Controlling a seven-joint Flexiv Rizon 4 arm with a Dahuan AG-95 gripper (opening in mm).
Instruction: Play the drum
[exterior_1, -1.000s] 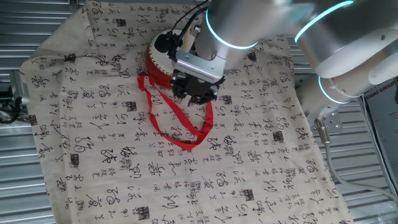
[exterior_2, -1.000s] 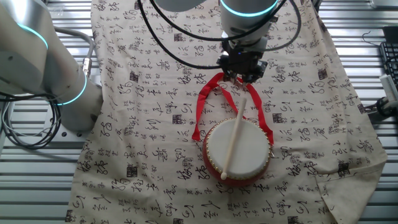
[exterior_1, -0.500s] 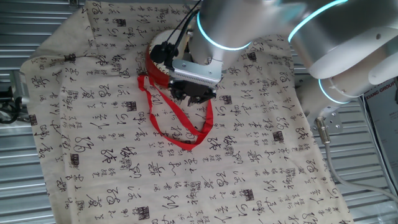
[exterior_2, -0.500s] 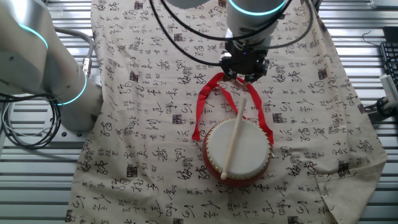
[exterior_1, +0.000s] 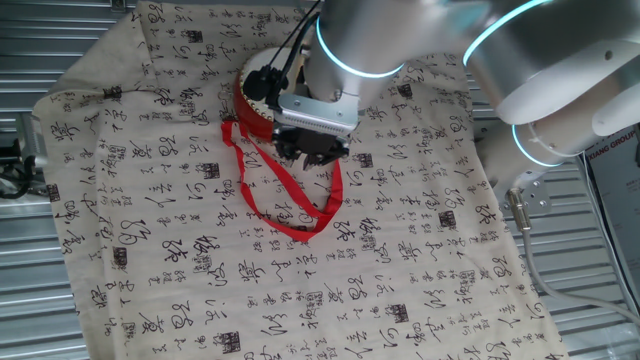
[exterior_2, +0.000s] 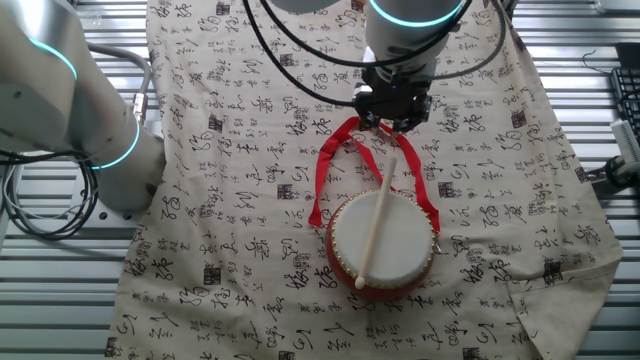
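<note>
The drum (exterior_2: 385, 245) stands on the printed cloth, with a cream head, a red wall and a red ribbon strap (exterior_2: 322, 175) looping towards the gripper. A pale wooden stick (exterior_2: 377, 225) lies slanted across the head, its tip near the drum's near rim. My gripper (exterior_2: 393, 128) is beside the drum, over the ribbon loop, and is nearly shut just short of the stick's upper end, holding nothing. In one fixed view the gripper (exterior_1: 311, 155) hides most of the drum (exterior_1: 243, 103); the ribbon (exterior_1: 290, 218) trails out below it.
A cream cloth with black calligraphy (exterior_2: 230, 200) covers the table (exterior_1: 30, 290), which has slatted metal edges. The arm's base (exterior_2: 110, 140) stands at the cloth's left side with cables (exterior_2: 30, 215) beside it. A keyboard (exterior_2: 628, 95) is at the right edge.
The gripper and wrist have turned slightly near the drum. The stick still rests across the drum head and the drum has not moved.
</note>
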